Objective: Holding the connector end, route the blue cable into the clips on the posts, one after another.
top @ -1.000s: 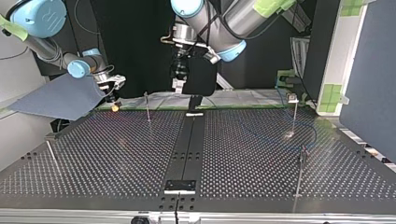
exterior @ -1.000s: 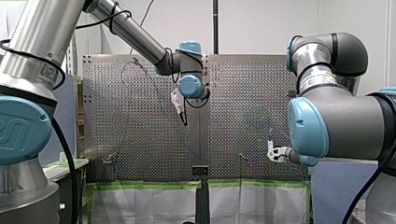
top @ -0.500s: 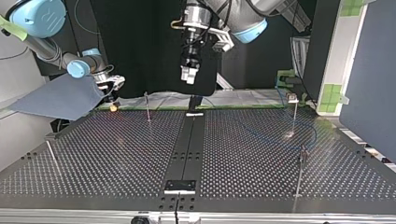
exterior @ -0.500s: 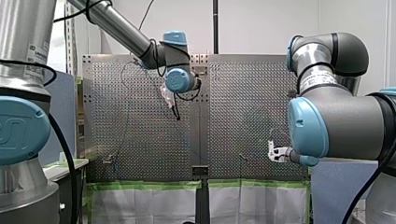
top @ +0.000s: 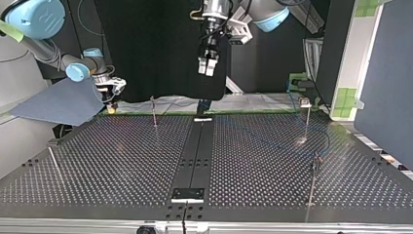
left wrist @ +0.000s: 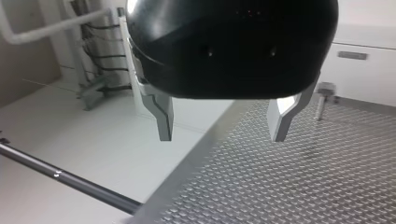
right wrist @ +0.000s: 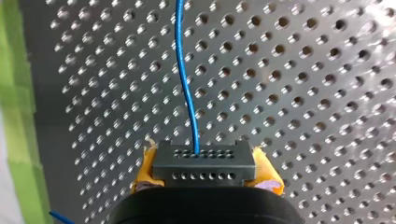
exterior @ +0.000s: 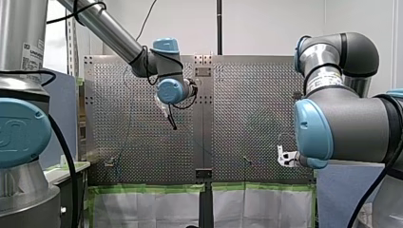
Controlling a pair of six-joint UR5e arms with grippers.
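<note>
Closest in, the right wrist view shows our right gripper clamped on the black connector, with the yellow pads pressed to its two sides. The blue cable leaves the connector's front face and runs ahead over the perforated table. A strip of green tape lies along the table's edge, apart from the cable.

Our left gripper hangs high above the table's edge, its metal fingers spread wide with nothing between them. A dark rod crosses below it, off the table, and a capped post stands beyond one finger.

In the top view the near-left post and the near-right post stand either side of the black centre rail. Further back are the far-left post and the far-right post. A grey sheet sits just beside our left gripper at the far left corner.

On the table the cable shows only faintly near the far-right post, and we cannot tell which clips hold it. The connector is too small to make out there. In the front view our right gripper is in plain view below the wrist.
</note>
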